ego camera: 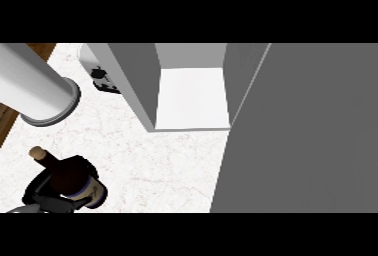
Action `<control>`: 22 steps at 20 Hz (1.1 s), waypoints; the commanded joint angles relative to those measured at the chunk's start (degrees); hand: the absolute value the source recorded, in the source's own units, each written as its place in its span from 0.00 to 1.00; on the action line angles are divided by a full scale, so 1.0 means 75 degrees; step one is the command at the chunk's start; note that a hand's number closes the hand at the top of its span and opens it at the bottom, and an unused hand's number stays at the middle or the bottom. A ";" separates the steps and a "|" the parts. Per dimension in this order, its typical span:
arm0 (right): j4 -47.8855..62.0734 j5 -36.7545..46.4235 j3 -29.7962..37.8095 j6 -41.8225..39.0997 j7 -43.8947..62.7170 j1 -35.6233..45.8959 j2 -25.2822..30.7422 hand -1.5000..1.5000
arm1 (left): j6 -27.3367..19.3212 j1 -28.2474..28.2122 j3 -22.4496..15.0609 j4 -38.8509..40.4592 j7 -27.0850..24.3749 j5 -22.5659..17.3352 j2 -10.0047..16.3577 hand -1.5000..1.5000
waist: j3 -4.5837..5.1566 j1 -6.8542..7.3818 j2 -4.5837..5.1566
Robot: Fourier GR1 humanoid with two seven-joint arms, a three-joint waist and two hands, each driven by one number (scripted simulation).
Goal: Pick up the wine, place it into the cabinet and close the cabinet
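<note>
**A:** Where is the wine bottle right now?

**B:** At the lower left of the frame, leaning a little, with its stopper pointing to the upper left. The left hand has its black fingers curled round the dark body, just beside the pale label. The right hand shows nowhere.

**A:** Why hold it by the body and not the neck?

**B:** My guess is that a grasp low on the body leaves the neck free, so the bottle can go in base first and be stood up. I can't tell whether the base rests on the worktop or is already lifted off it.

**A:** And the cabinet?

**B:** It sits at upper centre, open, with its white shelf bare and facing the bottle. The door is swung out and fills the right side of the frame as a wide grey panel. That leaves a clear diagonal run across the worktop from lower left to the opening.

**A:** Anything in the way?

**B:** A pale cylinder hangs at the upper left, near the cabinet's left wall. I'd keep the bottle's neck clear of both. Placing the bottle and closing the door are not yet done.
</note>
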State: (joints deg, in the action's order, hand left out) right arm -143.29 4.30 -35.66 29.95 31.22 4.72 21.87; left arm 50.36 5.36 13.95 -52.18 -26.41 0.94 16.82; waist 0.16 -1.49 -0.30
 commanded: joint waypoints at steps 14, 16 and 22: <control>-0.1594 0.0294 -0.0084 0.0208 0.0310 -0.0693 0.0617 0.00 | -0.3768 -0.0355 0.0002 -0.0489 -0.1697 0.0024 -0.1818 1.00 | -0.0014 0.0053 -0.0009; -0.1356 0.0729 -0.0578 0.0341 0.0242 -0.0612 0.0376 0.00 | -0.3559 -0.0227 -0.0259 -0.0288 -0.1955 0.0141 -0.1861 1.00 | -0.0011 0.0076 0.0004; -0.1522 0.0388 -0.0245 0.0292 -0.0301 -0.1197 0.0717 0.00 | -0.3292 -0.0605 -0.0658 -0.1843 -0.0835 -0.0473 -0.2160 1.00 | -0.0026 0.0129 -0.0001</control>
State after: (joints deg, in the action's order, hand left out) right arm -143.67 4.14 -37.58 32.38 26.97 0.82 25.09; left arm 25.02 1.69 10.26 -61.46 -34.64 -1.11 2.16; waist -0.10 -0.67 -0.41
